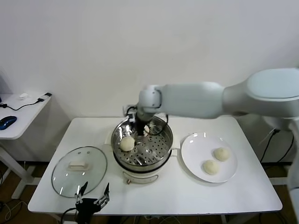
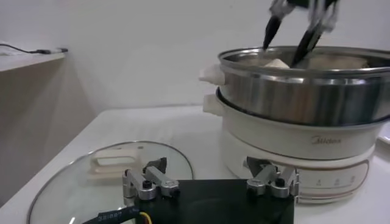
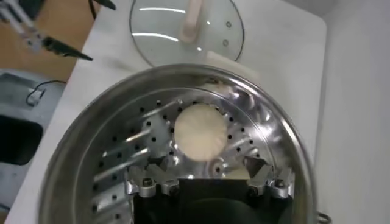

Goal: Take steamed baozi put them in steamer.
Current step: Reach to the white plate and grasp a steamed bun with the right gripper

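In the head view, the steamer (image 1: pixel 142 148) is seen in the middle of the white table (image 1: pixel 187 196). One baozi (image 1: pixel 127 143) lies on its holed tray, on the robot's left side. The right gripper (image 1: pixel 138 133) is reached over the pot, just behind that bun. Its fingers cannot be made out well from here. Two more baozi (image 1: pixel 222 153) (image 1: pixel 211 167) are left on the white plate (image 1: pixel 194 144), to the right of the pot. A glass lid (image 1: pixel 79 170) is laid flat to the left. The left gripper (image 1: pixel 93 194) is parked low at the near edge of the table, with its fingers spread and nothing in them.

In the left wrist view, the right gripper's fingers (image 2: pixel 308 39) are seen dipped inside the pot rim, held apart. A pale bit of bun (image 2: pixel 275 63) shows between them. The steamer wall (image 2: pixel 304 97) and the lid (image 2: pixel 91 182) are close by.

In the right wrist view, the bun (image 3: pixel 199 129) is seen on the tray, just past the open fingers (image 3: pixel 155 167). It does not look pinched, though part of it is hidden.

The step is likely the letting go of a bun. To do it well, the fingers should be lifted straight up so the bun is not dragged and the rim is not bumped. Room should be kept on the tray for the two plate buns. The tall rim is the main thing in the way.
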`<state>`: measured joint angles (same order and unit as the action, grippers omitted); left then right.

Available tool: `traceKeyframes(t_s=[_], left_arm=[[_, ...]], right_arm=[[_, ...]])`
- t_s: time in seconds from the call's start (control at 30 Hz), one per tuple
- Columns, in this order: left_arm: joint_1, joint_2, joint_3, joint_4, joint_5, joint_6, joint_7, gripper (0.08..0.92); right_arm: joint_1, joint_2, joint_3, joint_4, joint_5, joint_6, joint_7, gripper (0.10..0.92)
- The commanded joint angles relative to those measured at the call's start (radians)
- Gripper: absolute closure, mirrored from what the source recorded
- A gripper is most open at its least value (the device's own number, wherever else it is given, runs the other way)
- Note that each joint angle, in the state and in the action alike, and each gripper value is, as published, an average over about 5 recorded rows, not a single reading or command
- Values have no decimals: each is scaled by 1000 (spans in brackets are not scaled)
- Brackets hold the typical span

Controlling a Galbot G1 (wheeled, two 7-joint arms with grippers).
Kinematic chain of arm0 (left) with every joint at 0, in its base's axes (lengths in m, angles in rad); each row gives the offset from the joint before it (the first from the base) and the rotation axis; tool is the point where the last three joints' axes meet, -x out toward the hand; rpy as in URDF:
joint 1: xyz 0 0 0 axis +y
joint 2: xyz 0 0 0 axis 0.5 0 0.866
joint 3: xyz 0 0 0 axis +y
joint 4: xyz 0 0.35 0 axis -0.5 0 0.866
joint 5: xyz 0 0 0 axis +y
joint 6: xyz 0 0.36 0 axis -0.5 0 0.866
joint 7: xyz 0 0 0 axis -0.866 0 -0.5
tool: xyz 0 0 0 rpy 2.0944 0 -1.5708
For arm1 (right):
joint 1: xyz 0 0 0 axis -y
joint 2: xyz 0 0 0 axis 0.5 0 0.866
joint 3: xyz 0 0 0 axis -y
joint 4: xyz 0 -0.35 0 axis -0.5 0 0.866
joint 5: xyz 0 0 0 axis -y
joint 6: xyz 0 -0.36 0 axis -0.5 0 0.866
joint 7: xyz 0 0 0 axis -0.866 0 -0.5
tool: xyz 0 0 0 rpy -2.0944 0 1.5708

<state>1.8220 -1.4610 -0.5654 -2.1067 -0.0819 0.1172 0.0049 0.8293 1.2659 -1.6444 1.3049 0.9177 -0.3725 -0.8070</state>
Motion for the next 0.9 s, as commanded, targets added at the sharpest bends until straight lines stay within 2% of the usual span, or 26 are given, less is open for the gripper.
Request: traceKeyframes(t_s=[0.03, 0.23, 0.43, 0.63, 0.9], left_arm=[[-6, -1, 5, 2, 3, 4, 0, 177], [-16, -4, 1, 11, 0, 5, 0, 177], [-16, -9, -12, 11, 1, 8, 0, 177], [-10, -20, -15, 10, 13, 15, 1, 177], [-7, -27, -18, 16, 18, 18, 1, 177]], right_arm=[[277, -412, -178, 196, -86, 130, -189, 203], [290, -631, -330, 283, -285, 173, -211, 202], [23, -730, -219, 251, -466, 146, -171, 203], [-278, -722, -4, 146, -518, 94, -121, 203], [-444, -651, 126, 59, -516, 46, -68, 203]])
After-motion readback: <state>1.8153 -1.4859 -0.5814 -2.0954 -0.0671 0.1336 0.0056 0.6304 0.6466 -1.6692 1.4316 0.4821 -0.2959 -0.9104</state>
